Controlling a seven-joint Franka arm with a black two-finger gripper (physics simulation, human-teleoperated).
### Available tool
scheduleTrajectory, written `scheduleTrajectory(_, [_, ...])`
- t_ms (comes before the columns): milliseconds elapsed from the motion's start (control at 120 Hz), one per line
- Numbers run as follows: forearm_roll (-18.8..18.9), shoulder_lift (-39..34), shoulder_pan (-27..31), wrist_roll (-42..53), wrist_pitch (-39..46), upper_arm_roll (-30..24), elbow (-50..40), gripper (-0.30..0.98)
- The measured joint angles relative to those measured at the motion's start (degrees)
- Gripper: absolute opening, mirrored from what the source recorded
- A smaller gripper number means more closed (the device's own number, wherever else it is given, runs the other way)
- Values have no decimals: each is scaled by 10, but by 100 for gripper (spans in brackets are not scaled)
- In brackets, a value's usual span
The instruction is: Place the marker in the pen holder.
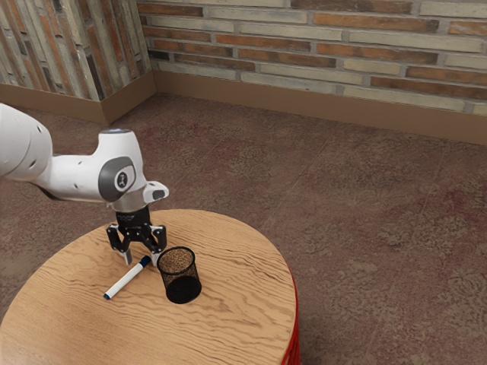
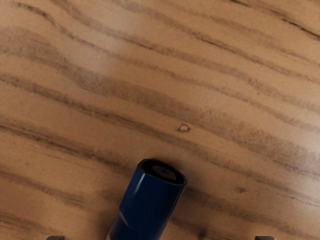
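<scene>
The white marker with a blue cap [image 1: 125,279] lies on the round wooden bench [image 1: 240,304], capped end between the wide-apart fingers of the black two-finger tool [image 1: 143,260]. Best to keep it centred, lower straight and close gently, clear of the black mesh pen holder [image 1: 179,275] beside the tool. Fingertip height above the wood is hard to judge.

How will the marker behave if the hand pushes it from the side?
The marker will probably roll, since its body looks long and round and it lies on its side on the table. It should stay stiff, as it looks straight, like hard plastic. It may also be somewhat slippery, because its blue cap shows a shiny highlight.
</scene>
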Motion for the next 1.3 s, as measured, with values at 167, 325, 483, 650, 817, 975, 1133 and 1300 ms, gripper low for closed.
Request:
scheduleTrajectory(167, [-1, 3, 0, 2, 9, 0, -1, 48])
scheduleTrajectory(325, [-2, 5, 1, 3, 17, 0, -10, 48])
scheduleTrajectory(483, [3, 3, 0, 4, 24, 1, -13, 23])
scheduleTrajectory(650, [7, 3, 0, 3, 28, 1, -13, 2])
scheduleTrajectory(817, [12, 0, 0, -1, 29, 1, -12, -6])
scheduleTrajectory(975, [33, -42, 0, -9, 30, 1, -13, -9])
scheduleTrajectory(1133, [83, -115, 1, -16, 30, -3, -13, -10])
scheduleTrajectory(1300, [117, -205, 5, -24, 32, -38, -43, -10])
